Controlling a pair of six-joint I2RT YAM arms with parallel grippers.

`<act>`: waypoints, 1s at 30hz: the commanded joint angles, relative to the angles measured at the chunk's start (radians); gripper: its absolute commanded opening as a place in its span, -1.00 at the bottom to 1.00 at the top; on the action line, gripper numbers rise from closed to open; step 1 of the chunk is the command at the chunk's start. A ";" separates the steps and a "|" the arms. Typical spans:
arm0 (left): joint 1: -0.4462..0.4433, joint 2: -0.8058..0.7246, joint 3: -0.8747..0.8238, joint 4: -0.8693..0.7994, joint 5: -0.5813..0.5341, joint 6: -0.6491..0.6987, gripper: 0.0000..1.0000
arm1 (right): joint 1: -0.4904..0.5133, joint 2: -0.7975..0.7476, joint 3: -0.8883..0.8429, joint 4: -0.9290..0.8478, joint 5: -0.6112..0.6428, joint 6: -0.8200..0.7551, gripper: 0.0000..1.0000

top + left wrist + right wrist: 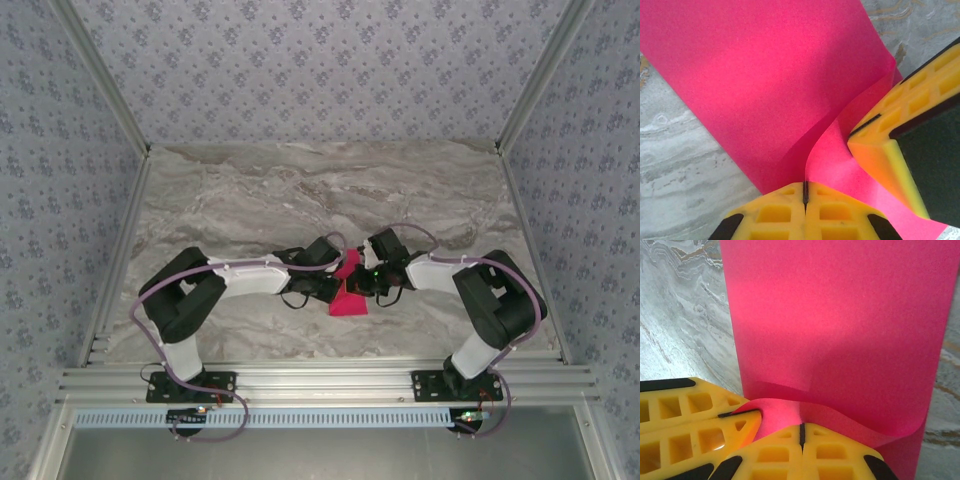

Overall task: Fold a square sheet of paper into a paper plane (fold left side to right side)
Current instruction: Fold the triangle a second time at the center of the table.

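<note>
At the centre of the marble table (250,200): one square sheet of paper (349,296), curled upward, pinched by two grippers, the left gripper (805,187) and the right gripper (801,428), each clamped onto its edge.

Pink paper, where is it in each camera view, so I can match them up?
Top external: pink paper sits just below centre.
Left wrist: the paper spans the upper middle.
Right wrist: it covers centre and right.
Shared landmark: the marble tabletop beneath it.
</note>
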 commanded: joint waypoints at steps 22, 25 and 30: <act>-0.018 -0.208 -0.156 0.173 0.253 -0.191 -0.49 | 0.022 0.041 -0.011 -0.097 0.072 -0.036 -0.90; -0.024 -0.166 -0.142 0.191 0.272 -0.196 -0.49 | 0.022 0.039 -0.009 -0.100 0.073 -0.036 -0.90; -0.036 -0.105 -0.120 0.182 0.266 -0.190 -0.49 | 0.025 0.035 -0.006 -0.105 0.072 -0.041 -0.90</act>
